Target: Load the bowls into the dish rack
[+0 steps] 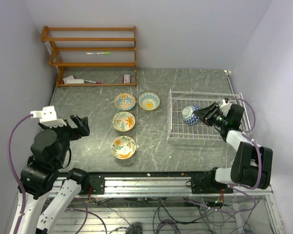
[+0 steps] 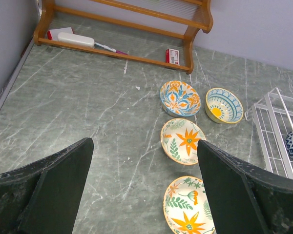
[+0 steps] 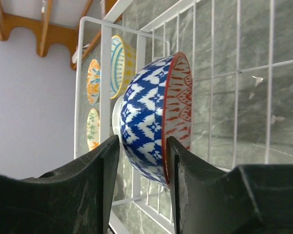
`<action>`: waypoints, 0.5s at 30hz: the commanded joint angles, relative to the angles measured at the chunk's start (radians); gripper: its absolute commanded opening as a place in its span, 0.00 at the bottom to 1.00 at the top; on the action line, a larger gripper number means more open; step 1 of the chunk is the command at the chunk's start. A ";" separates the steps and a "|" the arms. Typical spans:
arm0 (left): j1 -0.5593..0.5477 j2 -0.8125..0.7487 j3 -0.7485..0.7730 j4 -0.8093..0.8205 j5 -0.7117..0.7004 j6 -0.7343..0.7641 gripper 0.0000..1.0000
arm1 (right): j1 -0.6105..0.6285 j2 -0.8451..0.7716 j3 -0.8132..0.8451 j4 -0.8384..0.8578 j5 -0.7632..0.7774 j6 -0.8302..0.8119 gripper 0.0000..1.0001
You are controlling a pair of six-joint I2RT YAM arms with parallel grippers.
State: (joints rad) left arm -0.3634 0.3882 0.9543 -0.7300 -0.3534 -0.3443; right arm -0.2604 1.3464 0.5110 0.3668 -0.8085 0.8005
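Currently the right pincer is releasing the blue-and-red bowl, on edge inside the rack. Step judged: placement. This move calls for gentle release. Four bowls sit left of the rack; the left pincer is spread.

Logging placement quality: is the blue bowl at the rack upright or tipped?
Tipped: the blue bowl shows its outside from above; right fingers are opening around its wall.

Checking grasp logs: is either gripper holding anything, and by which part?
The right gripper is letting go of the blue-and-red bowl's wall near the rim; the left gripper holds nothing.
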 commanded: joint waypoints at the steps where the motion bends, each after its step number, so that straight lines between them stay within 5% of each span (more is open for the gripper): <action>1: 0.007 0.001 -0.001 0.024 0.016 0.008 0.98 | -0.006 -0.062 0.055 -0.167 0.109 -0.120 0.46; 5: 0.008 -0.002 -0.009 0.030 0.020 0.007 0.98 | -0.007 -0.102 0.083 -0.245 0.180 -0.166 0.57; 15: 0.007 -0.015 -0.010 0.032 0.019 0.005 0.98 | -0.008 -0.137 0.113 -0.339 0.272 -0.220 0.62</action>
State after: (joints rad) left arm -0.3634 0.3878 0.9504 -0.7292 -0.3515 -0.3443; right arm -0.2607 1.2335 0.5941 0.0803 -0.5888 0.6193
